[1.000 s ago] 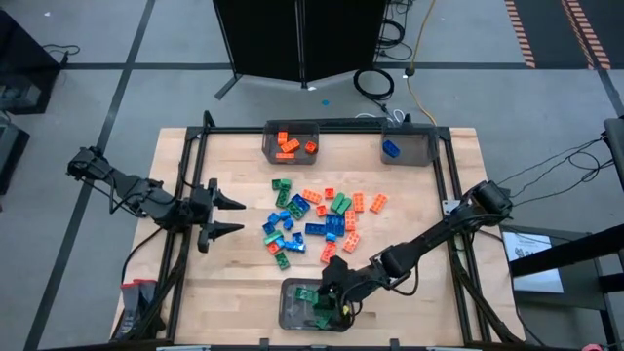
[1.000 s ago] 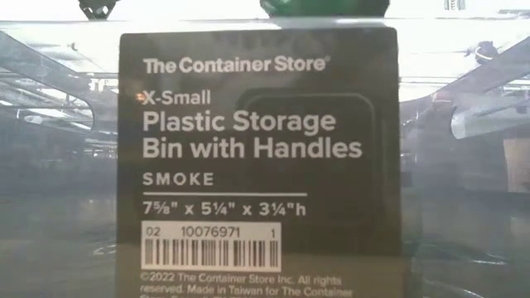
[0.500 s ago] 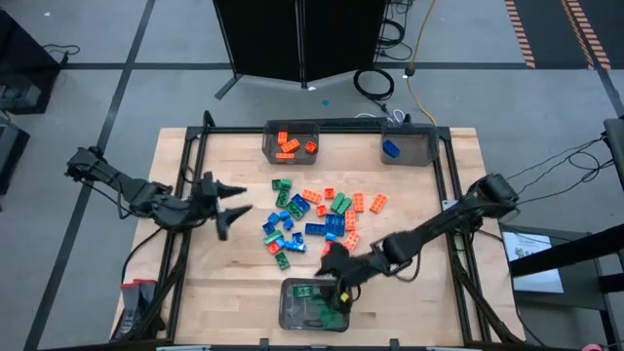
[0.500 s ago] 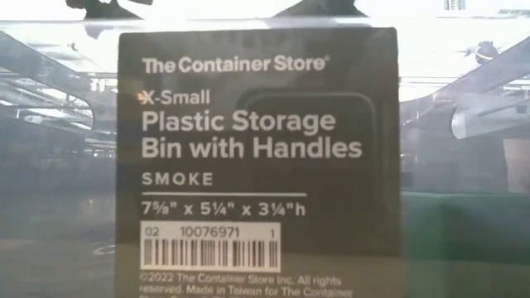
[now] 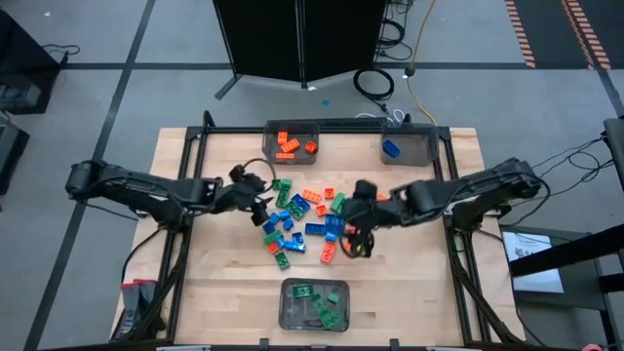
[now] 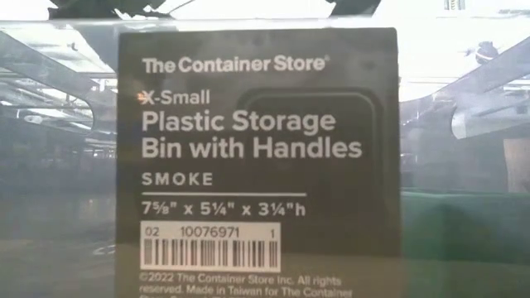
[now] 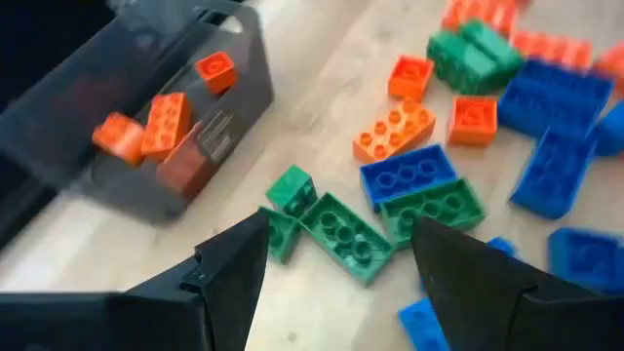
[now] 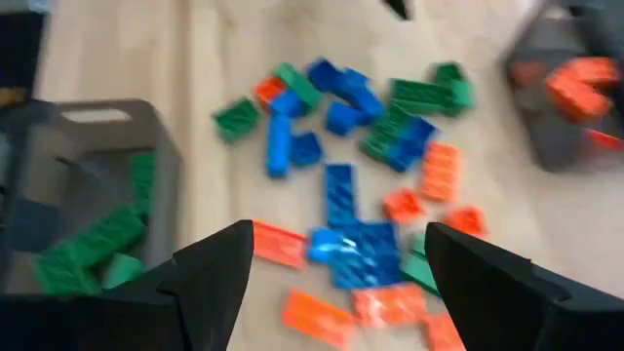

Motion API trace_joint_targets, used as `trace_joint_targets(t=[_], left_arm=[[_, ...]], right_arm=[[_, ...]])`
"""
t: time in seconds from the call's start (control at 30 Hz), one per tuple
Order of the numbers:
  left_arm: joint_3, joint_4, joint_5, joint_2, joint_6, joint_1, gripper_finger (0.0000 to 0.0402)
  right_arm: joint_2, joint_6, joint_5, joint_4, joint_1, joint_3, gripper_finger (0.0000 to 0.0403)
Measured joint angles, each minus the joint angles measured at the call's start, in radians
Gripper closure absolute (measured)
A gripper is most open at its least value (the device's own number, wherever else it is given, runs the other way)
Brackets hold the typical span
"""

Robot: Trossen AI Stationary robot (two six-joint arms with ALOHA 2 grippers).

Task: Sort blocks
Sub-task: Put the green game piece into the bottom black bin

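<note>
The blocks lie scattered at the middle of the tabletop, light, stiff and slick-sided; I judge each is best pinched across its two flat long sides. The left gripper hovers at the pile's 10 o'clock edge and the right gripper at its 4 o'clock edge, both with jaws released and holding nothing. Three bins: orange bin at 12 o'clock holds four, blue bin one, green bin at 6 o'clock roughly three.
</note>
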Motion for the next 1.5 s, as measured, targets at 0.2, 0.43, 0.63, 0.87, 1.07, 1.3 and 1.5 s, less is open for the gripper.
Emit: trace_joint_targets(t=[0.2, 0.43, 0.63, 0.87, 1.07, 1.3, 1.5], left_arm=[[0.000, 0.061, 0.160, 0.045, 0.283, 0.141, 0.0146], [0.000, 0.099, 0.409, 0.123, 0.421, 0.373, 0.0146], [0.001, 0.155, 0.627, 0.205, 0.461, 0.509, 0.0146], [0.001, 0.164, 0.698, 0.284, 0.527, 0.542, 0.0146], [0.001, 0.181, 0.703, 0.367, 0.580, 0.559, 0.0146], [0.001, 0.258, 0.715, 0.453, 0.592, 0.585, 0.0153], [0.002, 0.262, 0.755, 0.485, 0.595, 0.598, 0.0224]], right_arm=[[-0.084, 0.001, 0.035, -0.159, -0.016, 0.001, 0.0103], [-0.127, -0.030, 0.085, -0.230, -0.027, 0.001, 0.0103], [-0.131, -0.076, 0.083, -0.243, -0.055, 0.000, 0.0103], [-0.131, -0.090, 0.082, -0.284, -0.084, 0.000, 0.0103], [-0.131, -0.090, 0.079, -0.294, -0.101, 0.000, 0.0103], [-0.131, -0.080, 0.078, -0.293, -0.105, 0.000, 0.0103], [-0.131, -0.058, 0.078, -0.293, -0.105, 0.000, 0.0103]])
